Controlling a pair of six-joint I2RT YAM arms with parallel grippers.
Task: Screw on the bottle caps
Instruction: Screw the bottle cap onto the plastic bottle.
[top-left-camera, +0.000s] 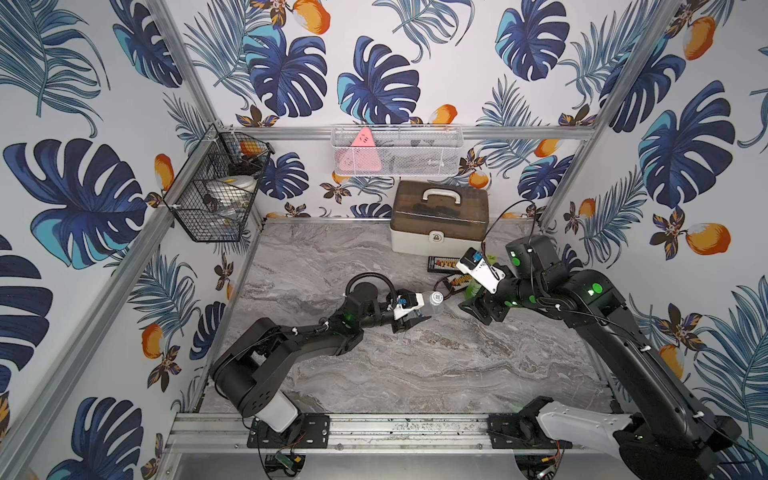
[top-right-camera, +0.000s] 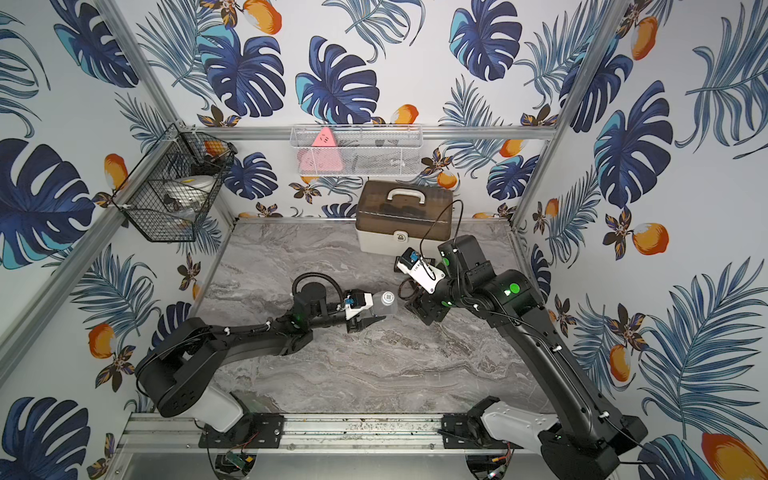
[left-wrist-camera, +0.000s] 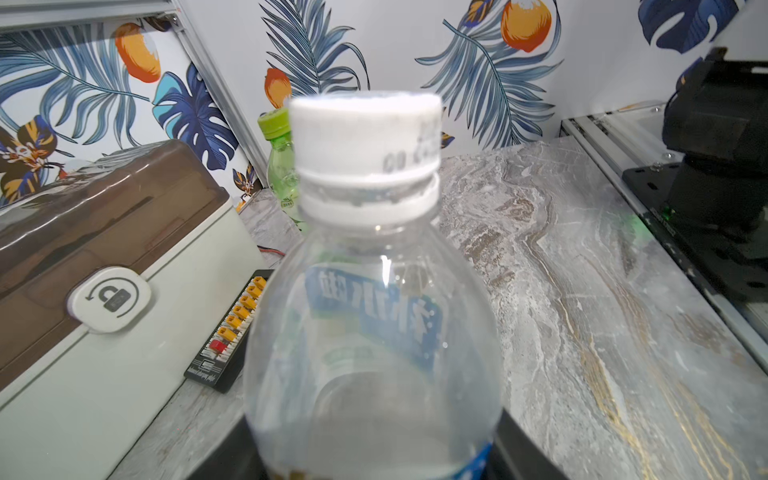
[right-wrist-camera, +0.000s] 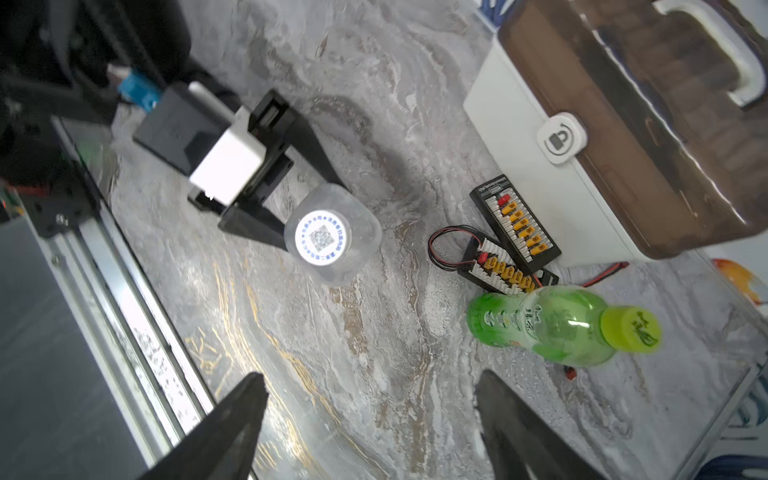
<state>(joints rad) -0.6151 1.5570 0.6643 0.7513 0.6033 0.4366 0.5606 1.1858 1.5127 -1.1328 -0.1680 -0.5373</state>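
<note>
Marbled counter (top-left-camera: 415, 374): left jaws pinch clear bottle (left-wrist-camera: 374, 332); right jaws spread, three o'clock; askew grip could cross-thread white cap (left-wrist-camera: 365, 133).

On the white cap (left-wrist-camera: 365, 137) of my clear bottle (left-wrist-camera: 374, 332) I read "00"; a QR code (right-wrist-camera: 322, 237) sits on top. The box latch (left-wrist-camera: 110, 299) at twelve o'clock shows a padlock.
</note>
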